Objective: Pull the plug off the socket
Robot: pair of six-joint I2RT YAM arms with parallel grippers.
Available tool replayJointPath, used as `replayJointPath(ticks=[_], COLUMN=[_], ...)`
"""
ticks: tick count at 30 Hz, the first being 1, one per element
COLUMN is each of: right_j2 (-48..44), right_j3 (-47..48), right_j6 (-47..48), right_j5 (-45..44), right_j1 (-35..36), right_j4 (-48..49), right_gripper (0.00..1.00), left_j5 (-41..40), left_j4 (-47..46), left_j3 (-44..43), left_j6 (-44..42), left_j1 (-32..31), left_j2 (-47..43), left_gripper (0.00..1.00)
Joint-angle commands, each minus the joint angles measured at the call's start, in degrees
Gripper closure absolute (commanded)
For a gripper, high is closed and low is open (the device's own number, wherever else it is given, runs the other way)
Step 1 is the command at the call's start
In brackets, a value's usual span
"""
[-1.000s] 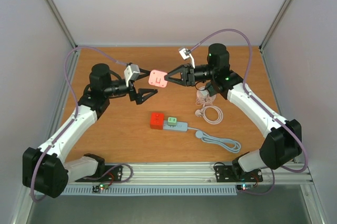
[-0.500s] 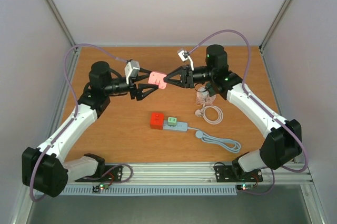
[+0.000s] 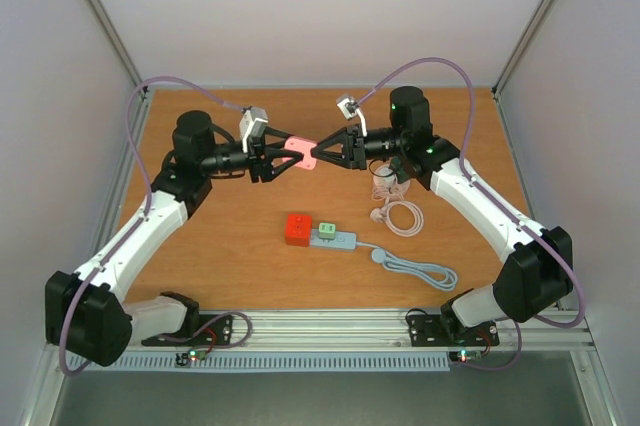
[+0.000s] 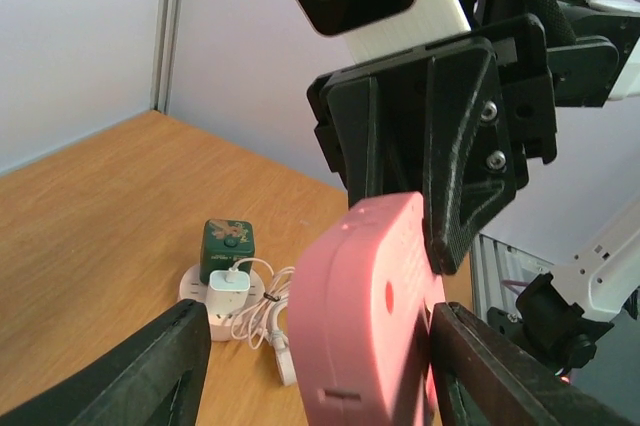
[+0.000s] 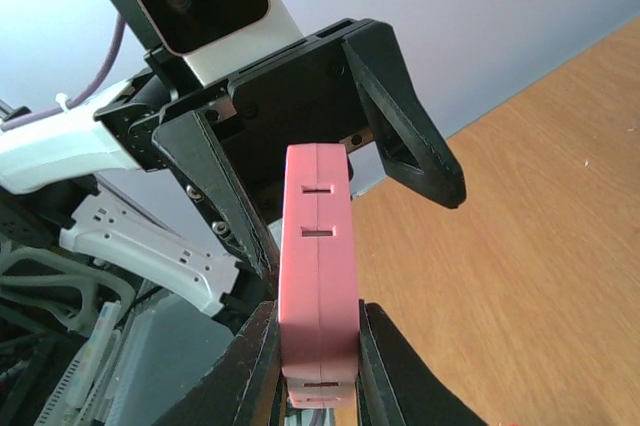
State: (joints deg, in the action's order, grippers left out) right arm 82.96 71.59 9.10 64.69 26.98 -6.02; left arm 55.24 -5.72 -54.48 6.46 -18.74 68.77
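Note:
A flat pink socket block with slots along its edge hangs in the air above the middle of the table. My right gripper is shut on it, and its two fingers press the block's flat faces. My left gripper straddles the same block from the other side. Its right finger is close against the block, and a gap shows at its left finger, so it is open. I cannot make out a separate plug on the block.
A grey power strip carries a red cube and a green plug, with its grey cable coiled to the right. A white round socket holding a green cube and a white charger sits under the right arm with a white cord.
My left gripper has stayed at the pink block and its jaws have narrowed around it. The right gripper has kept hold and stayed in place.

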Motion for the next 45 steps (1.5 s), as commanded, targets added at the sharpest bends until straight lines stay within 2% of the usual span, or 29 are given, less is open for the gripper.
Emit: replayJointPath(ticks=[1,6,12,16,18,25,32,39,42,45], right_j2=[-2.3,-2.9,-2.8,-3.0,-3.2,-3.2,-3.4,-3.8,-3.8,-3.9], right_j3=[0.0,-0.4,0.1,0.4,0.3,0.1,-0.1,-0.4,-0.5,-0.3], right_j6=[1.7,5.5,6.6,8.0,8.5,10.6,12.5,13.0,11.8,11.3], right_j5=[3.5,2.3,1.5,1.5,1.6,1.6,1.5,1.2,0.7,-0.1], right_j1=[1.2,1.2,1.2,1.2,1.2,1.3,1.4,1.5,1.6,1.6], right_j4=[-0.8,-3.7,-4.6,-5.4,-5.4,-6.6,-8.3,-8.6,-7.7,-6.9], right_gripper=[0.93,0.93,0.93,0.93,0.93,0.93,0.93,0.92,0.82,0.56], left_j5=[-3.7,-1.2,6.9,10.6,12.4,15.8,17.4,18.9,16.8,15.2], left_j4=[0.4,9.1,12.6,22.7,25.2,25.3,22.5,20.0,20.3,20.4], left_j3=[-3.4,-7.6,-9.6,-11.5,-11.4,-10.9,-10.3,-11.2,-11.5,-11.5], left_j6=[2.2,0.1,-3.4,-10.7,-12.6,-11.9,-8.8,-3.8,-3.8,-3.9], left_j1=[0.2,0.2,0.4,1.1,1.4,1.7,1.7,1.8,1.9,2.3], left_j2=[1.8,3.7,2.2,1.4,1.5,1.6,1.8,3.3,3.3,2.9], left_gripper=[0.38,0.38,0.41,0.42,0.46,0.61,0.69,0.89,0.98,0.99])
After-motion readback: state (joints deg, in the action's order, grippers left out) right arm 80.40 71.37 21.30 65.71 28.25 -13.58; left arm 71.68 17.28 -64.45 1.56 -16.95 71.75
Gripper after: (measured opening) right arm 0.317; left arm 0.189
